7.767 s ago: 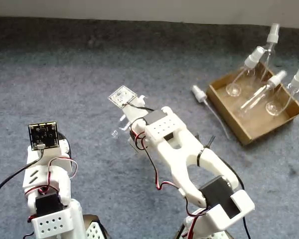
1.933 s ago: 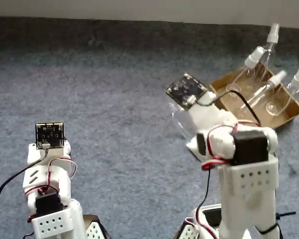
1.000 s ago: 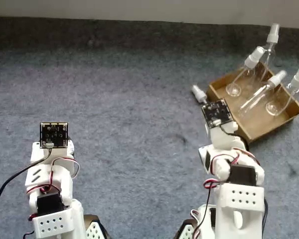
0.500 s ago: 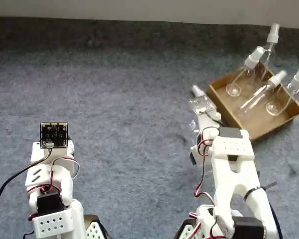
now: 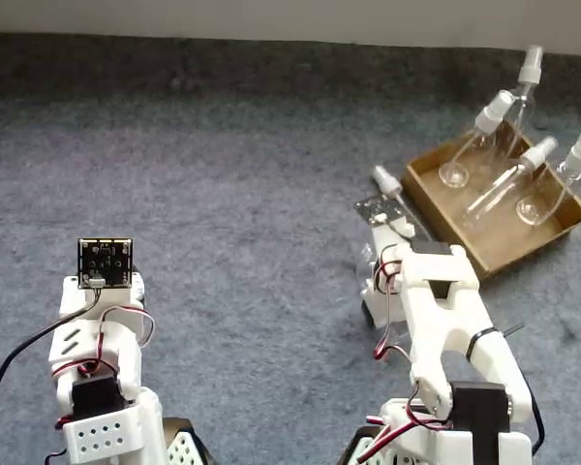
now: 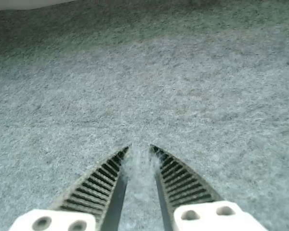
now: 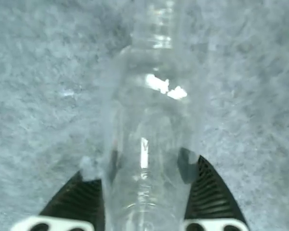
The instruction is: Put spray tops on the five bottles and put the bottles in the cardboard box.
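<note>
Gripping a clear spray bottle (image 7: 154,96) with no top in the right gripper (image 7: 142,168): ribbed fingers (image 7: 207,192) clamped on both sides of the body, threaded neck sticking out ahead of the tips. Held low over the grey carpet (image 5: 223,194), whether touching it cannot be told. Just ahead of that gripper, a loose spray top (image 5: 385,181) on the carpet, dip tube trailing along the near wall of the cardboard box (image 5: 443,229). Box ahead and off to the right of the same gripper, near but apart. Inside it, four topped bottles (image 5: 465,155), necks leaning out over the far rim. Left gripper (image 6: 139,147) narrow, thin slit of carpet between its fingers, holding nothing, well apart from bottle and box.
</note>
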Controlling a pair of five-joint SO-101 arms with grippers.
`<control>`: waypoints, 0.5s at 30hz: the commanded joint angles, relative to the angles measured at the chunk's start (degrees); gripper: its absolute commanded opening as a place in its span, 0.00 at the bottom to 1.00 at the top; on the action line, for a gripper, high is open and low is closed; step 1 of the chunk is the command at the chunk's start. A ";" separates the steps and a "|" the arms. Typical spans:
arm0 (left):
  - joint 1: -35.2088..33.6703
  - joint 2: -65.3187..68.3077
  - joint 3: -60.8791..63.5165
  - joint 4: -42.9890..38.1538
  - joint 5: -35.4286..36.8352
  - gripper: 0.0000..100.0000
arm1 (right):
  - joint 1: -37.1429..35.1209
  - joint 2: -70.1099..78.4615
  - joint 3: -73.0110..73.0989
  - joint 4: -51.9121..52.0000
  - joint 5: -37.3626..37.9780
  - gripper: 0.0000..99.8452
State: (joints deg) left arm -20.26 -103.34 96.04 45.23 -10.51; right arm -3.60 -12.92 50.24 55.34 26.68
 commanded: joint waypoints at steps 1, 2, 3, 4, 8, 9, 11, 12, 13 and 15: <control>0.92 -0.40 1.01 -0.79 -0.44 0.02 | -0.31 -0.31 -2.95 -0.84 0.44 0.20; 0.92 -0.40 1.01 -0.79 -0.44 0.02 | -0.31 -0.40 -2.95 -0.75 1.93 0.21; 0.92 -0.40 1.01 -0.79 -0.44 0.02 | -0.31 -0.48 -3.03 -0.75 3.25 0.21; 0.92 -0.40 1.01 -0.79 -0.44 0.02 | -0.31 -0.84 -3.03 -0.75 4.22 0.21; 0.92 -0.40 1.01 -0.79 -0.44 0.02 | -0.31 -4.79 -2.95 -0.75 4.75 0.21; 0.92 -0.40 1.01 -0.79 -0.44 0.02 | -0.31 -6.11 -2.95 -0.75 4.75 0.21; 0.92 -0.40 1.01 -0.79 -0.44 0.02 | -0.75 -8.92 -2.95 -0.75 4.84 0.21; 0.92 -0.40 1.01 -0.79 -0.44 0.02 | -1.27 -10.15 -2.95 -0.57 4.84 0.22; 0.92 -0.40 1.01 -0.79 -0.44 0.02 | -1.89 -11.12 -2.95 0.40 4.84 0.24; 0.92 -0.40 1.01 -0.79 -0.44 0.02 | -3.65 -12.70 -2.95 2.68 4.84 0.30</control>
State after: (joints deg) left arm -20.26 -103.34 96.04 45.23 -10.51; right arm -4.66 -21.10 50.24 55.96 30.73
